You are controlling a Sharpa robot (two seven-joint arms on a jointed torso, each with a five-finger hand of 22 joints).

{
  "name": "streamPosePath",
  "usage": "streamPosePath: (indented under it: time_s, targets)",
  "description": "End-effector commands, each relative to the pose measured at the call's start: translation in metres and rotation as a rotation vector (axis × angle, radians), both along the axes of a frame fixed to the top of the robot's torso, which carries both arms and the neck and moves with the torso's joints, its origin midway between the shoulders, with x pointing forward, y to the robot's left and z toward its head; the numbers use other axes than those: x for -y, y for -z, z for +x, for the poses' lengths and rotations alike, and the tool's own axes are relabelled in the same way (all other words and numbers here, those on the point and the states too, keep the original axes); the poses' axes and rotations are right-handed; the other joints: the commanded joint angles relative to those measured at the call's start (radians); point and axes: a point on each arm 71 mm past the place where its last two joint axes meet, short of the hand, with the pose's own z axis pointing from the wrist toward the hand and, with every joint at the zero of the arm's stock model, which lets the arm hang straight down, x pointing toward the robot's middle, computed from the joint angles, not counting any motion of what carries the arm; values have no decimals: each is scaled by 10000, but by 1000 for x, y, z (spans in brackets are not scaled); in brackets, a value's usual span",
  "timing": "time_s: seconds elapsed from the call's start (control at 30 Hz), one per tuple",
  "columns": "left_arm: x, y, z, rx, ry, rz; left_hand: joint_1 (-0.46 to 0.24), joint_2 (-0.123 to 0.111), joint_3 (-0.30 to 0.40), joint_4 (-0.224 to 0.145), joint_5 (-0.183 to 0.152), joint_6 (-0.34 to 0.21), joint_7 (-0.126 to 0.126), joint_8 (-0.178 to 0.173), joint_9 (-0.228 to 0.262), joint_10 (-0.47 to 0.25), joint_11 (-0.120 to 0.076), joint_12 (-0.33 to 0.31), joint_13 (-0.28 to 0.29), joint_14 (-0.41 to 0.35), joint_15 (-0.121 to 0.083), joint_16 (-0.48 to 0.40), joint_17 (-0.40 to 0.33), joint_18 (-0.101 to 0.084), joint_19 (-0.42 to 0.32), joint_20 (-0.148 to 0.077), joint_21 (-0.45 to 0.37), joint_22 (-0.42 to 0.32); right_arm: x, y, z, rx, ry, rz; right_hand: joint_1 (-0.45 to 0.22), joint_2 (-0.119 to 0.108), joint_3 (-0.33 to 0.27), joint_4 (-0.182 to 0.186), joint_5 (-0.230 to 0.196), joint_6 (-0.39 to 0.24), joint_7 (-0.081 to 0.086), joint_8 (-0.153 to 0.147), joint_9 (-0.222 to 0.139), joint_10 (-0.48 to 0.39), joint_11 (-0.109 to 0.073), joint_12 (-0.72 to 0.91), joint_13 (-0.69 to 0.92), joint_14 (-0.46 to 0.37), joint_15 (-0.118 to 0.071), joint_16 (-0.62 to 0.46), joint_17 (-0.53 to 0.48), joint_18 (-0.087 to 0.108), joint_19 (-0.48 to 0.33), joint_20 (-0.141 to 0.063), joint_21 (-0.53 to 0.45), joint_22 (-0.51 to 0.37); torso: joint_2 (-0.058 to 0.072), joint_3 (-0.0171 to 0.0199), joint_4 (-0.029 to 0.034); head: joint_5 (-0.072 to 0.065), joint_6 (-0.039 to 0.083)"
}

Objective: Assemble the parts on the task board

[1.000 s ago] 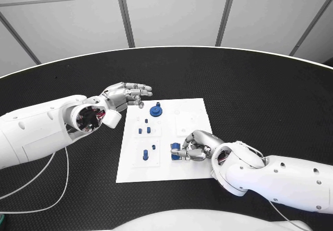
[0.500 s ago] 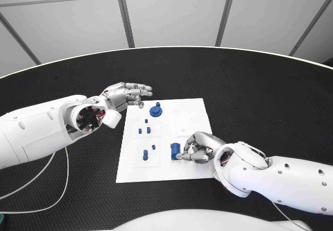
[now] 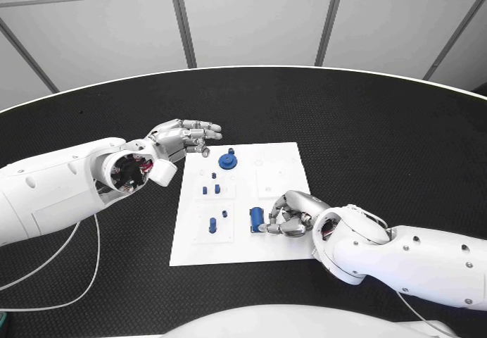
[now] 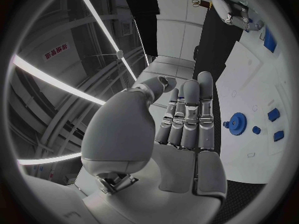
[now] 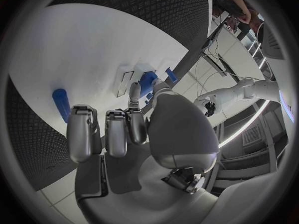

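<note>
The white task board (image 3: 274, 176) lies in the middle of the black table. A blue gear (image 3: 229, 161) stands near its far end, with several small blue pieces (image 3: 211, 189) below it. A longer blue block (image 3: 257, 218) sits on the board's near half. My right hand (image 3: 291, 215) hovers over the board just right of that block, its fingers curled in. My left hand (image 3: 188, 139) hovers beside the board's far left corner, fingers straight and palm bare (image 4: 187, 129). The gear (image 4: 236, 122) lies beyond those fingers.
A thin white cable (image 3: 86, 282) loops over the table under my left arm. Another small blue piece (image 3: 212, 225) lies on the board's near left part. Black table surface (image 3: 386, 141) surrounds the board on all sides.
My right hand has drawn back slightly to the right, uncovering the whole blue block, which now shows at full length. The left hand has stayed put.
</note>
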Motion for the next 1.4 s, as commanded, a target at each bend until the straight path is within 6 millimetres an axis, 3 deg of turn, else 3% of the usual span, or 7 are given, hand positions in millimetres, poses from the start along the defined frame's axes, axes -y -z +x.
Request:
streamPosePath:
  time_s: [0.03,0.33,0.6,0.93,1.07,1.2,1.4]
  targets:
    - [0,0,0,-3,-8,5,31,120,-41,1,45,-66,-4,39,-12,-96,-10,45,14,-65,2,62,-17,164,-109,2,55,18,0,0,-1,-28,-85,-17,254,-57,141,-12,-56,-6,-56,-44,-29,536,-92,38,1840,1024,-47,55,2406,-119,839,-79,45,2303,-10,2,-10,13,-22]
    - [-2,0,0,-11,-35,22,89,140,-21,-36,54,-66,-5,45,-16,-104,-13,62,14,-73,-6,63,-29,168,-120,-5,79,35,1,-1,-4,-93,-312,-51,520,-380,229,8,-247,21,-44,-56,-77,547,-86,63,1864,1027,-46,62,2421,-122,842,-82,56,2312,-19,5,-9,17,-37]
    - [-2,0,0,-15,-52,31,89,140,-21,-36,54,-66,-5,45,-16,-104,-13,62,14,-73,-6,63,-29,168,-120,-5,79,35,2,-2,-6,-133,-467,-61,201,-647,26,69,-643,-7,37,-84,-126,459,-17,-153,1751,1012,6,25,2349,-92,809,-50,-96,2264,-10,-5,-3,5,-23]
    - [-3,0,0,-7,-56,26,89,140,-21,-36,54,-66,-5,45,-16,-104,-13,62,14,-73,-6,63,-29,168,-120,-5,79,35,18,-9,-11,186,-107,235,232,-585,57,54,-598,-14,32,-88,-137,463,-17,-136,1765,1019,14,41,2383,-101,816,-41,-57,2279,-11,3,-3,-19,-1]
    - [-3,0,0,4,-76,26,89,140,-21,-36,54,-66,-5,45,-16,-104,-13,62,14,-73,-6,63,-29,168,-120,-5,79,35,35,-16,-14,594,251,538,408,-488,202,41,-344,-275,133,-316,-267,366,57,-353,1651,1015,65,31,2363,-90,803,-10,-118,2262,-20,7,-34,-66,27]
    - [-4,0,0,15,-94,25,89,140,-21,-36,54,-66,-5,45,-16,-104,-13,62,14,-73,-6,63,-29,168,-120,-5,79,35,58,-21,-16,957,676,527,700,-441,524,29,132,-709,423,-1006,-658,331,297,-412,1634,1021,260,47,2396,-97,808,134,-101,2277,-25,10,-69,-165,54]
    - [-3,0,1,26,-68,7,100,149,-21,-46,53,-69,2,49,-21,-111,-7,77,13,-76,-4,65,-39,165,-131,-6,102,51,86,-22,-13,1420,1187,-8,782,-478,729,40,397,-736,523,-1334,-849,323,381,-425,1634,1023,335,53,2407,-99,812,210,-89,2287,-18,26,-131,-262,99]
